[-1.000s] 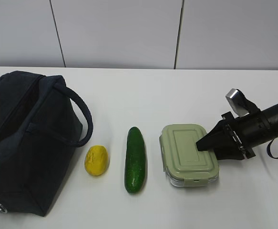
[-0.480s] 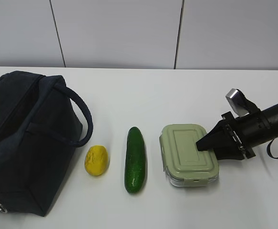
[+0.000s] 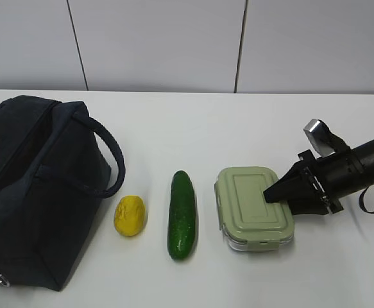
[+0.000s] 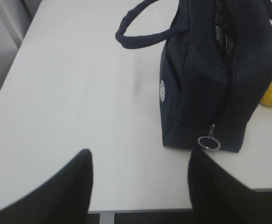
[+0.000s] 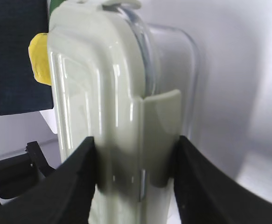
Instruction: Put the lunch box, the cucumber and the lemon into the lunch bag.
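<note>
Lunch box (image 3: 255,209) sits right of the cucumber (image 3: 181,214), my right gripper (image 5: 135,161) clamped across its right end for lifting toward the bag (image 3: 36,186) far left; my left gripper (image 4: 138,186) waits open.

Navy lunch bag (image 3: 39,192) (white logo (image 4: 162,90)).

Navy lunch bag (image 3: 36,186) — lemon (image 3: 129,215), cucumber (image 3: 181,214), lunch box (image 3: 254,207)

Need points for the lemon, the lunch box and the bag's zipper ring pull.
lemon (image 3: 129,215), exterior view, middle of its yellow skin.
lunch box (image 3: 247,199), exterior view, bare centre of the green lid.
zipper ring pull (image 4: 209,143), left wrist view, metal ring at the lunch bag's (image 4: 205,74) lower end.
</note>
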`<state>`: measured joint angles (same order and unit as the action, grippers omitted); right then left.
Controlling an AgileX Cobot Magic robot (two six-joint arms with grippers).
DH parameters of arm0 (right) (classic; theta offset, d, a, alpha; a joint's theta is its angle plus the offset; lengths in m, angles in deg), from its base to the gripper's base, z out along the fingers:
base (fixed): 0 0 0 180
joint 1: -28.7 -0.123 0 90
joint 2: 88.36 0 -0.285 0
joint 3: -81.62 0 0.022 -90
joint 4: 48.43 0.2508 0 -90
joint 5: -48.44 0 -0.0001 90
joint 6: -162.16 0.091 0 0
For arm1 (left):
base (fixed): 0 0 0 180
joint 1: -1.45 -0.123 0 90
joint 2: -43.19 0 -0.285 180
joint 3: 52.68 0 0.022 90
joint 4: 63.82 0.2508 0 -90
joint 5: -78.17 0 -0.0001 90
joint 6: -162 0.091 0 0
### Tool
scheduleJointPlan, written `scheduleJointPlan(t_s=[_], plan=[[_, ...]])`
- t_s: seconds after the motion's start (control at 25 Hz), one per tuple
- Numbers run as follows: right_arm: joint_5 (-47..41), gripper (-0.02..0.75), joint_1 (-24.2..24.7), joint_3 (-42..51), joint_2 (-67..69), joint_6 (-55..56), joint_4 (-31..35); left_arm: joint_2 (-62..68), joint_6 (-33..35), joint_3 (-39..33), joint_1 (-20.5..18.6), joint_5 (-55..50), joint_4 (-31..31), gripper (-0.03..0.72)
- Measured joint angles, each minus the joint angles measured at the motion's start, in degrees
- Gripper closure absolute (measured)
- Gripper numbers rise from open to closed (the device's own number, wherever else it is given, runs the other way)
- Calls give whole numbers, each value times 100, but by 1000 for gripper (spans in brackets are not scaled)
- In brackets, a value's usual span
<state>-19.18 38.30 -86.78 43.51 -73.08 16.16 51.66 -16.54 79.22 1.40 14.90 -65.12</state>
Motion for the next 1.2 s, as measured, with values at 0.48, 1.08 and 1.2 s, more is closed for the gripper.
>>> scheduleJointPlan(t_s=[0.48,1.08,1.2], plan=[[0,379,0,0,0,44,26,0,0,0,0,0,0,241],[72,379,0,0,-34,166,40,0,0,0,0,0,0,241],[72,379,0,0,-34,200,44,0,0,0,0,0,0,241]])
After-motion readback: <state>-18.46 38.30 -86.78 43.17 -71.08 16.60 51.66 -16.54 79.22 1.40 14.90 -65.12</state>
